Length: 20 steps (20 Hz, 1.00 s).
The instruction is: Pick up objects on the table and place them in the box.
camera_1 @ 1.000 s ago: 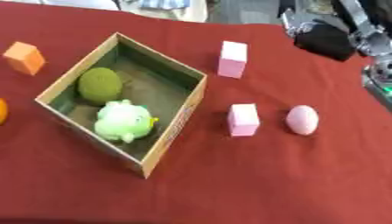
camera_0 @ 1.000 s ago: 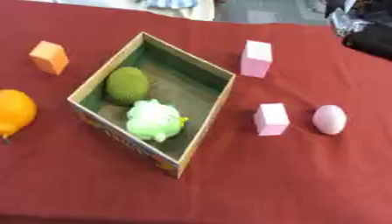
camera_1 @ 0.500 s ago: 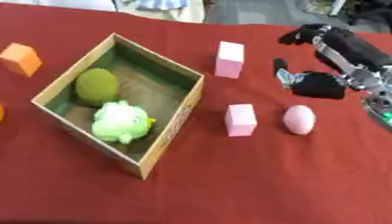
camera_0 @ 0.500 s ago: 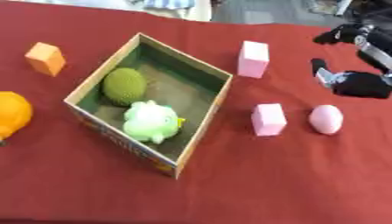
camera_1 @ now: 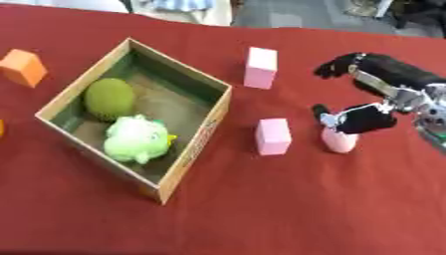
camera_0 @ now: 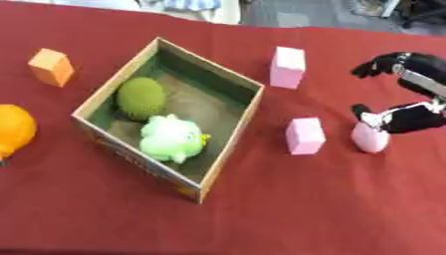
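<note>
Left eye view: the right hand (camera_0: 409,117) comes in from the table's right edge and sits right over the pink egg (camera_0: 369,139), thumb at the egg's top left and fingers spread above, not closed round it. The egg stands upright on the red cloth, just right of the small pink cube (camera_0: 305,135) and well apart from the cardboard box (camera_0: 228,147).

Right eye view: the thumb hides the egg's top, and the box lies to the hand's left. The left hand shows nowhere.
</note>
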### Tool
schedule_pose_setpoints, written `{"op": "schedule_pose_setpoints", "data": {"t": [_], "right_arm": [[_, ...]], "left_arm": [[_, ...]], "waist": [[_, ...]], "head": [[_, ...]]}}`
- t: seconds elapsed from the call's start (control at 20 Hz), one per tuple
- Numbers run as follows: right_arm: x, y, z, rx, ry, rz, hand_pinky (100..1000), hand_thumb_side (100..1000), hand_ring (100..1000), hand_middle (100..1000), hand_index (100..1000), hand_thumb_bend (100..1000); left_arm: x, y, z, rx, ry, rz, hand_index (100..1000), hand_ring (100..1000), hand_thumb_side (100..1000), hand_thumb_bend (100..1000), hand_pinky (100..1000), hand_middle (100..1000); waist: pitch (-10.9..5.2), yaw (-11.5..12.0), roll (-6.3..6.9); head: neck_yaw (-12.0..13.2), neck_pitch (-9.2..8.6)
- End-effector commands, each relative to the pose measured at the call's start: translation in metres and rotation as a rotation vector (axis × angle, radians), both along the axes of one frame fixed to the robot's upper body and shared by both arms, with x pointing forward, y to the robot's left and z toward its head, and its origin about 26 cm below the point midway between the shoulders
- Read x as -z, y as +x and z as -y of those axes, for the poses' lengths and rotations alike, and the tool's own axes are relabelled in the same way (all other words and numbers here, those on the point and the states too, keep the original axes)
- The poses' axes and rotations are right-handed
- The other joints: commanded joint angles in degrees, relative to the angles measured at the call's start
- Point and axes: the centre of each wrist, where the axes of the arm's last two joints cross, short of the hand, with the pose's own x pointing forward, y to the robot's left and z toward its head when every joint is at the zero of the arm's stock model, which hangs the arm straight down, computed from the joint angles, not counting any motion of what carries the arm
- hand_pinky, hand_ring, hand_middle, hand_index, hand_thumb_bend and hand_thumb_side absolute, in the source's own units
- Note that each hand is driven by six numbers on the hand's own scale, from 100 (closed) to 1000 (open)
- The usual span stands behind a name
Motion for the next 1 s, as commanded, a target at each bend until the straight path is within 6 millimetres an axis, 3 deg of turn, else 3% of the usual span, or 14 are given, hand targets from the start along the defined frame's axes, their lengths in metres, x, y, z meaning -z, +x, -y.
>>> {"op": "schedule_pose_setpoints", "data": {"t": [0.05, 0.4, 1.0], "right_arm": [[-0.007, -0.002, 0.001, 0.020, -0.008, -0.024, 888, 100, 850, 779, 889, 358], [-0.003, -0.004, 0.003, 0.112, 0.009, -0.052, 893, 100, 857, 797, 900, 409], [0.012, 0.001, 0.017, 0.249, -0.005, -0.120, 894, 100, 862, 810, 911, 403]], "left_arm": [[-0.008, -0.002, 0.001, 0.000, 0.026, 0.021, 889, 765, 832, 573, 853, 753], [-0.008, -0.002, 0.001, 0.001, 0.028, 0.017, 889, 765, 826, 567, 854, 753], [-0.007, -0.002, 0.001, 0.004, 0.025, 0.009, 889, 765, 823, 564, 852, 751]], "waist": [[0.09, 0.0, -0.44], [0.09, -0.3, -0.33], [0.40, -0.3, -0.18]], "head": [[-0.3, -0.51], [-0.3, -0.60], [-0.5, -0.98]]}}
